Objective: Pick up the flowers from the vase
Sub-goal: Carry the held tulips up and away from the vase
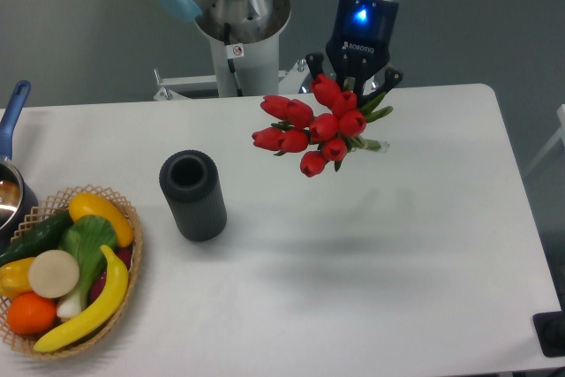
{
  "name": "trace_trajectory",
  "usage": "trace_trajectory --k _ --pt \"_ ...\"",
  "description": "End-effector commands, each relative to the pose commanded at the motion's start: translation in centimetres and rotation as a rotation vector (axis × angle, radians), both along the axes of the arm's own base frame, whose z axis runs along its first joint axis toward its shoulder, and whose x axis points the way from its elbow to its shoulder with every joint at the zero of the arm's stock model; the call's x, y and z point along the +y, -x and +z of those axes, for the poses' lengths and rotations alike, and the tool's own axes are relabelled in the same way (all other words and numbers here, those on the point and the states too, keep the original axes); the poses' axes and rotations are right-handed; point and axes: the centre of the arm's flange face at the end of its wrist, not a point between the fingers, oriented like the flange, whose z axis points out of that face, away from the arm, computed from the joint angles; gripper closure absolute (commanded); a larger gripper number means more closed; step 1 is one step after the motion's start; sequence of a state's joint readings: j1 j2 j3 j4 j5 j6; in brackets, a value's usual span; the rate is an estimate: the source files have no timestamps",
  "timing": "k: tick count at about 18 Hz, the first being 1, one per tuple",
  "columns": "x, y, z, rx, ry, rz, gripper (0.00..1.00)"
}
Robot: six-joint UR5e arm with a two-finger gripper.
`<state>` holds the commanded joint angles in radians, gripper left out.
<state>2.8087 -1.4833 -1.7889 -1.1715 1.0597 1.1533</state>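
Above the table (424, 218), gripper (353, 94) holds flowers (313, 125) aloft.

White table (371, 253), dark vase (192, 195), wicker basket (124, 293), pot (11, 192)

arm: reaching down over table | hand (351, 94): fingers clamped, wrist tilted

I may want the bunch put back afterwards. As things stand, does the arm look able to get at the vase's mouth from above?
Probably yes. The vase stands upright with its mouth open and nothing over it; the basket sits off to its side. The gripper, shut on the flowers, is apart from it across bare table.
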Motion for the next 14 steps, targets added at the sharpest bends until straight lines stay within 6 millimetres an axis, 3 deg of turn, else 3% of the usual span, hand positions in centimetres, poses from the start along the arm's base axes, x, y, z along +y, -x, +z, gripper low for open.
trace_trajectory --k 9,12,14 --pt "1.6 3.0 1.9 -0.04 0.277 -0.077 0.92" --pt "2.6 3.5 0.6 -0.031 0.383 -0.096 0.89" --pt "2.8 4.2 -1.6 -0.045 0.414 -0.148 0.88"
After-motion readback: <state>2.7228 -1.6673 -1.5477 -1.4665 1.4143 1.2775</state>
